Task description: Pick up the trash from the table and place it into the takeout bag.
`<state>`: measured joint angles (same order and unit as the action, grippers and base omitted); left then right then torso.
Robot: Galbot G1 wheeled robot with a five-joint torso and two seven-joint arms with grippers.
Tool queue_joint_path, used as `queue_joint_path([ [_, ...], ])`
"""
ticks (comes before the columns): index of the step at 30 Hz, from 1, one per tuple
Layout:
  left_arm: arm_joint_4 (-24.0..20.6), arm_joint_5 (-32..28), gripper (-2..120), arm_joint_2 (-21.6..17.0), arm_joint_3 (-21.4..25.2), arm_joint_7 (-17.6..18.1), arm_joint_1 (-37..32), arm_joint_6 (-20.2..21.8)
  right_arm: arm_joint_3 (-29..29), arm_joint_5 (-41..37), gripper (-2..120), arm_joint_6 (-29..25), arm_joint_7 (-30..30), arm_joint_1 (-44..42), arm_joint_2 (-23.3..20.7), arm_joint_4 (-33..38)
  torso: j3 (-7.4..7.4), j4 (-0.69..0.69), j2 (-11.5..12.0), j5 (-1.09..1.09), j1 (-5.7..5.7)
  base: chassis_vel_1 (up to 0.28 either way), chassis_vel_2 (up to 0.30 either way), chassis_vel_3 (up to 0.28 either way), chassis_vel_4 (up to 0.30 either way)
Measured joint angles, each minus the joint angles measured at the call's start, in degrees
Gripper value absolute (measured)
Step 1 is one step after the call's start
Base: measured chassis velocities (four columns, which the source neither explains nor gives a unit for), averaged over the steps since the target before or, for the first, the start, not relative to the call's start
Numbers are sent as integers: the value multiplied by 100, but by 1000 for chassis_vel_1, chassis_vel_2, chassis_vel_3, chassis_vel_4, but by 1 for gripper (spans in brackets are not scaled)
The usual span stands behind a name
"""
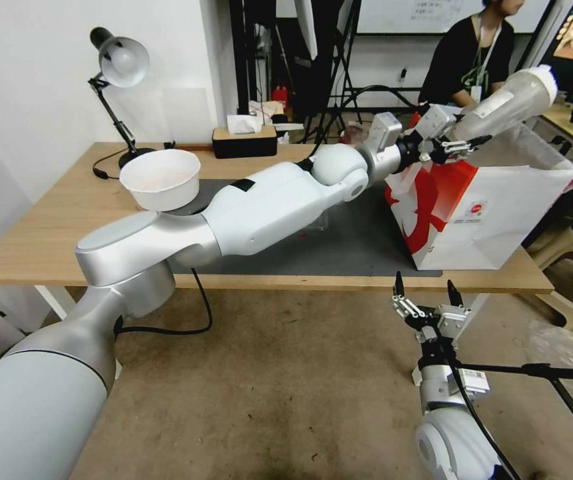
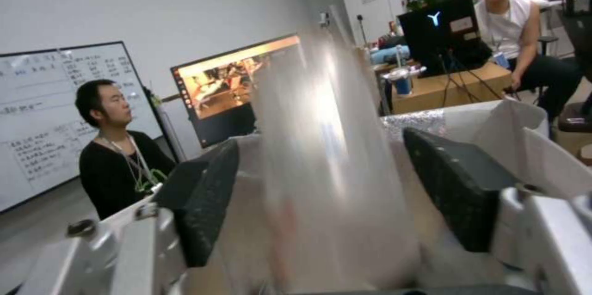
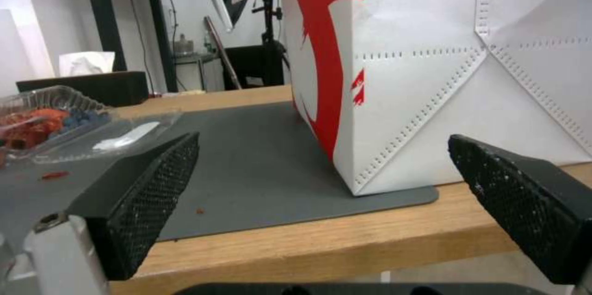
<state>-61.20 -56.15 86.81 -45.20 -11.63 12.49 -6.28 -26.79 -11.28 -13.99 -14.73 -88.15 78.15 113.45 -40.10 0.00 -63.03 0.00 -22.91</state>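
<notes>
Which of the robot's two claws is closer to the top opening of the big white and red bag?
The left. The left gripper is releasing a clear cup just above the bag. The right gripper hangs open by the table edge, in front of the bag's base.

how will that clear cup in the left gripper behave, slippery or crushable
Likely light: the clear cup looks empty. Its smooth tapered wall may slip through the left gripper, which is releasing it tilted over the bag. Thin plastic could dent.

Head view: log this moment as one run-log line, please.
left gripper: releasing shaker cup, above takeout bag | right gripper: open, idle by table edge | bowl: on table
</notes>
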Motion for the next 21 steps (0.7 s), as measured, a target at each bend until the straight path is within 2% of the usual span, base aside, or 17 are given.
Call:
queue_joint_path([
  [2,-30,2,83,-16,28,57,-11,12,0,0,100,0,-1,8,8,-1,0,0,0,0,0,0,0,0,0],
  [6,-73,3,93,-46,95,87,-45,19,3,0,100,2,-6,22,16,-2,0,0,0,0,0,0,0,0,0],
  [8,-181,-13,99,-105,284,179,-135,32,3,2,100,7,-11,25,20,-1,0,-1,0,0,0,0,0,0,0],
  [13,-502,-110,100,-350,597,371,-334,122,2,3,100,12,-14,15,19,8,0,-2,0,-1,0,0,0,0,0],
  [16,-797,-186,100,-720,853,504,-530,211,0,4,100,14,-16,13,17,11,0,1,0,-1,0,0,0,0,0],
  [21,-960,-199,100,-1065,1033,624,-759,227,9,12,100,21,-17,15,27,12,0,0,0,-2,0,0,0,0,0],
])
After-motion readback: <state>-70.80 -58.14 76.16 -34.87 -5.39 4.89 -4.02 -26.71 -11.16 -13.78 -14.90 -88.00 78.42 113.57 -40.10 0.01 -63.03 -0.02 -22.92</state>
